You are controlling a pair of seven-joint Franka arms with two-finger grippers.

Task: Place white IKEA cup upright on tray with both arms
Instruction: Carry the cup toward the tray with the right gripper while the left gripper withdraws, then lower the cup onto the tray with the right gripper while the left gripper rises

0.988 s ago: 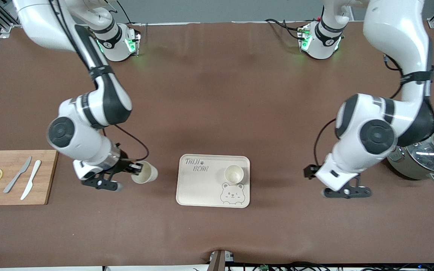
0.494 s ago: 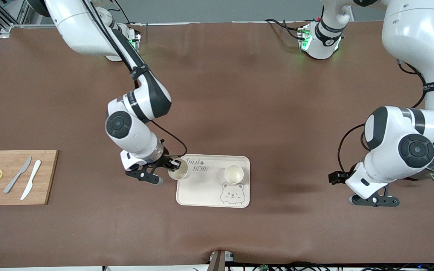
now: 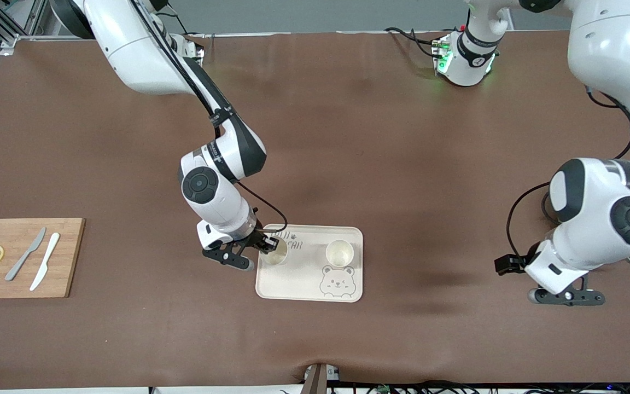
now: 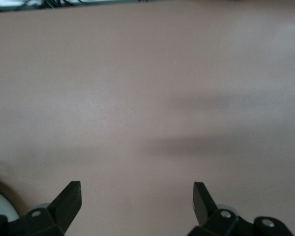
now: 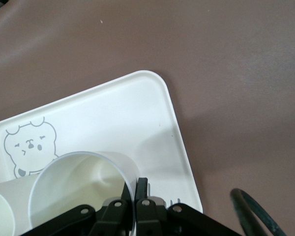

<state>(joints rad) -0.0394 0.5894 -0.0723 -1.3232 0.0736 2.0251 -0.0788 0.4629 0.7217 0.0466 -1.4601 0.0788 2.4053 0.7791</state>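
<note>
Cream-white plastic dominates the middle of the bench: the tray (image 3: 293, 284) with its bear face lies flat, and one white cup (image 3: 339, 253) already stands upright on it, just above the bear drawing. A second white cup (image 3: 275, 253) is held over the tray's end toward the right arm's side, above the lettering. The right gripper (image 3: 265, 244) pinches its rim, one jaw inside the wall and one outside, as the right wrist view shows (image 5: 135, 196). That thin-wall grip keeps the mouth facing up, so the cup can go down upright and the jaws can let go without tipping it. Whether its base already touches the tray cannot be told. It is carried beside the standing cup with a clear gap between them, which should spare a knock.

The left gripper (image 3: 564, 297) is high over bare brown bench near the left arm's end, its jaws spread wide and holding nothing (image 4: 136, 204); it is well apart from the tray, out of the working arm's way.

A wooden cutting board (image 3: 19, 273) with two knives and lemon slices sits at the right arm's end, uninvolved.
</note>
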